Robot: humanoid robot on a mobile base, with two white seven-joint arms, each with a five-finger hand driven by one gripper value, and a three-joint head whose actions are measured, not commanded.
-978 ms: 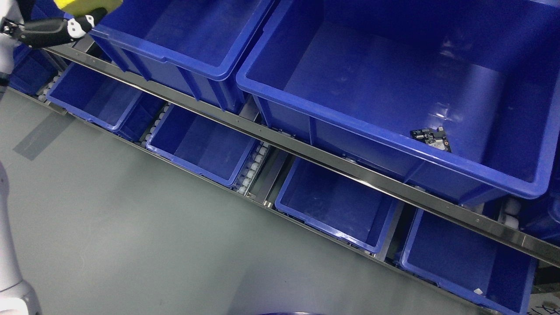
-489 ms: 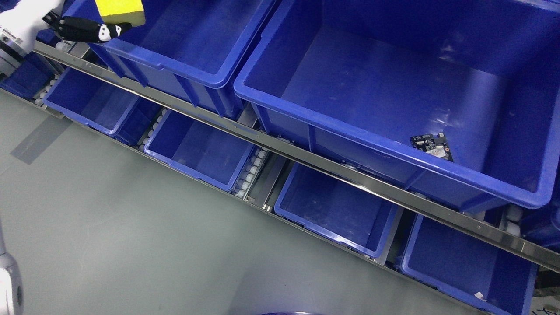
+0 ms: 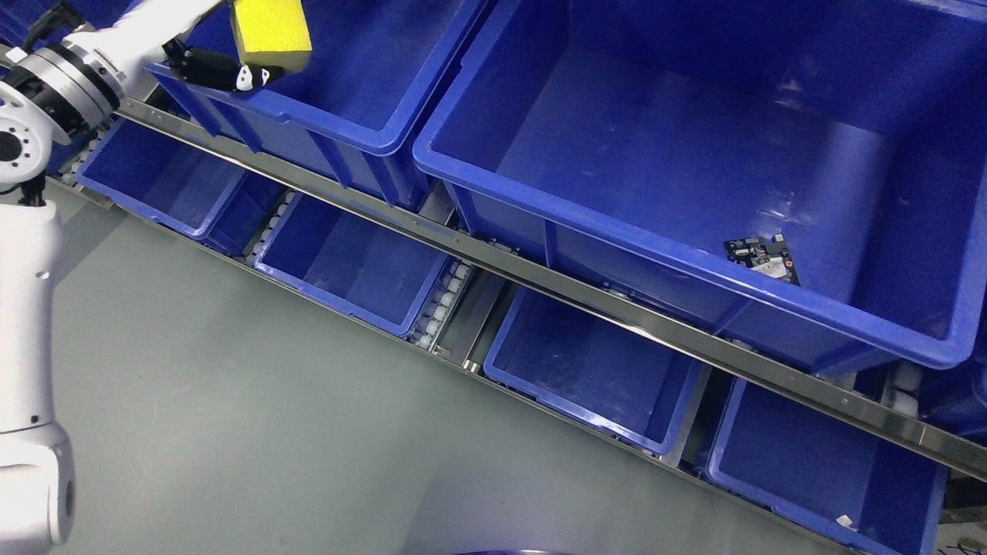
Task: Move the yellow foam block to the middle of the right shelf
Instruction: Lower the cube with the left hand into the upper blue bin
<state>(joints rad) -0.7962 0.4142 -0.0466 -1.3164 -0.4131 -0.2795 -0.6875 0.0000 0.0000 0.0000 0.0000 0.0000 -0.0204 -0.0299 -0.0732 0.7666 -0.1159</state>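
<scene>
My left hand [image 3: 231, 62] is shut on the yellow foam block [image 3: 270, 31] at the top left of the head view. It holds the block above the left blue bin [image 3: 331, 127] of the upper shelf row. One black finger [image 3: 220, 75] shows under the block. My white left arm [image 3: 31, 254] comes up along the left edge. The large blue bin [image 3: 686, 266] to the right holds a small circuit board [image 3: 762, 255]. The right arm is out of view.
A steel shelf rail [image 3: 586, 297] runs diagonally under the upper bins. Below it stand several smaller blue bins, such as one [image 3: 594, 370] at the centre. Grey floor [image 3: 231, 416] fills the lower left.
My left hand has carried the yellow block to the right and further into view, from the bin's left edge to over the bin. The arm now shows along the left edge.
</scene>
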